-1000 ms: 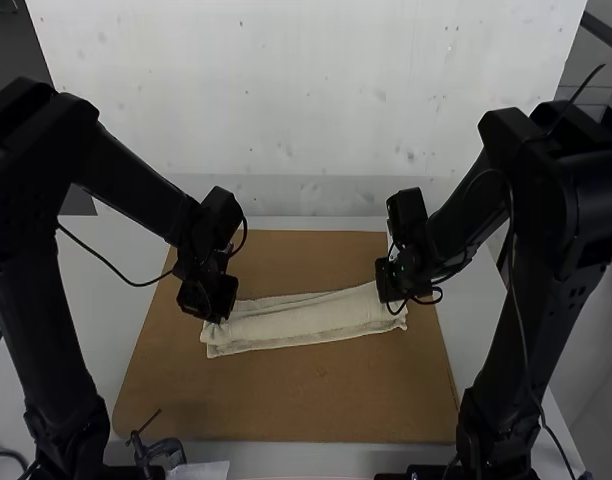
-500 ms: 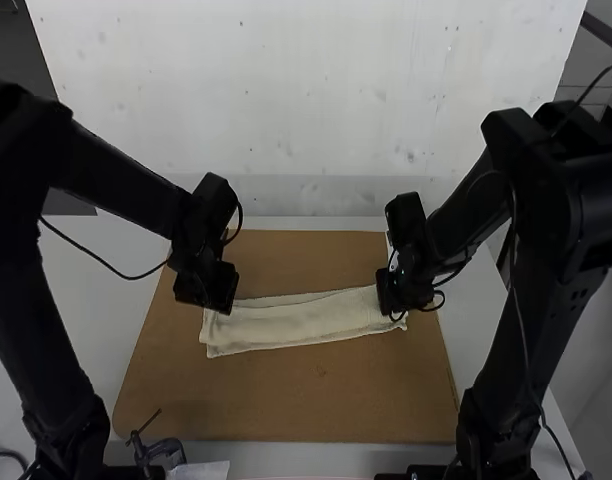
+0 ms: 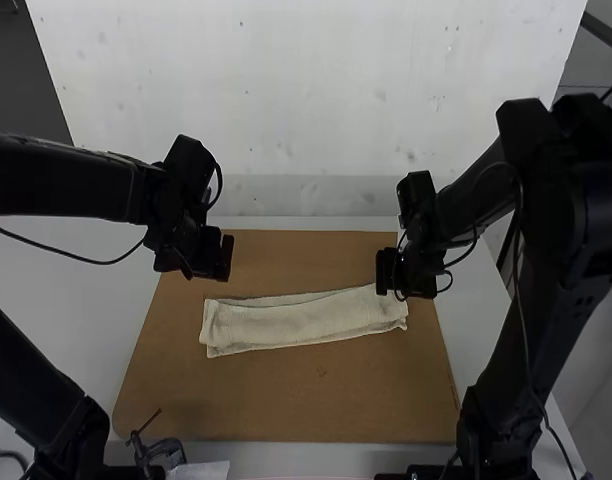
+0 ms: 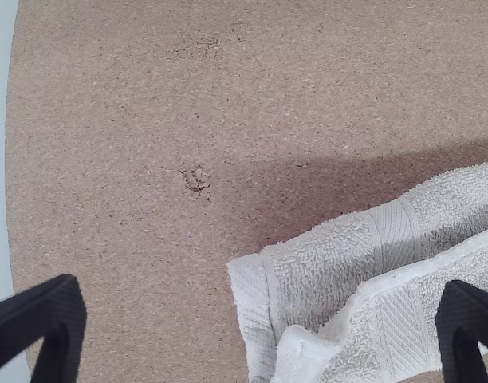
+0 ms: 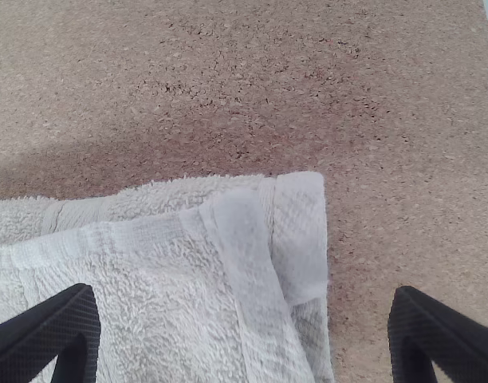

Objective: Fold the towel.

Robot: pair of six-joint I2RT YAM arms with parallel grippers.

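your left gripper (image 4: 262, 299), wide, has left the towel (image 3: 301, 320) toward the far-left corner of the board (image 3: 286, 400); right gripper (image 5: 244, 305) wide too; fold seems finished.

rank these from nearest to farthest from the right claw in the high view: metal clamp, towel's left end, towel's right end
1. towel's right end, right by or just under the right claw
2. towel's left end, on the left part of the board
3. metal clamp, at the board's near left edge
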